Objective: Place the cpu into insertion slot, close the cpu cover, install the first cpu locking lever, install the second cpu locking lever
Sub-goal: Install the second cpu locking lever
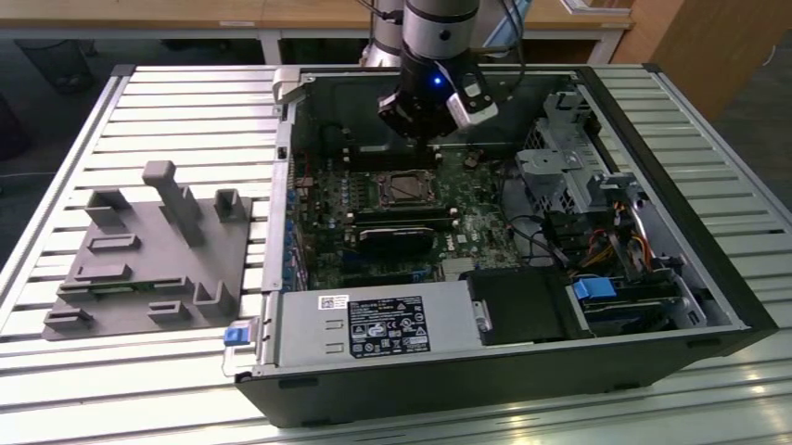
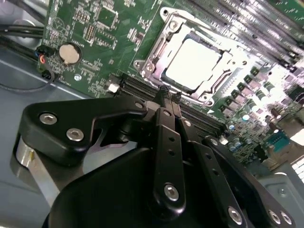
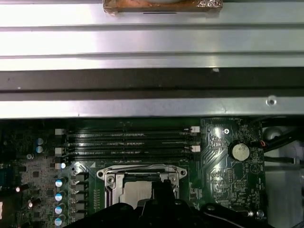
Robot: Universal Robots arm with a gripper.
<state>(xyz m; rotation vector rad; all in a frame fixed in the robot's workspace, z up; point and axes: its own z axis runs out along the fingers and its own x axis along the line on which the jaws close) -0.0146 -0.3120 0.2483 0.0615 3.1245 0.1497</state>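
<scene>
The cpu [image 2: 192, 64] lies flat in the insertion slot [image 1: 406, 189] on the green board, its pale metal top showing through the window of the cpu cover [image 2: 153, 56]. The cover lies down over the chip. In the first wrist view the cpu [image 3: 137, 192] and the cover [image 3: 142, 172] sit just beyond the fingers. My gripper [image 2: 166, 93] hangs above the board beside the socket, over the memory slots, with its black fingers pressed together and nothing between them. In the exterior view the gripper [image 1: 418, 137] is just behind the socket. I cannot tell how the locking levers stand.
The open computer case [image 1: 730, 306] lies on a slatted table. A black part [image 1: 396, 243] sits in front of the socket and memory slots [image 3: 126, 142] behind it. A coin cell [image 2: 70, 53], a drive cage [image 1: 557, 167], a power supply [image 1: 371, 324] and a grey fixture plate [image 1: 148, 250] surround them.
</scene>
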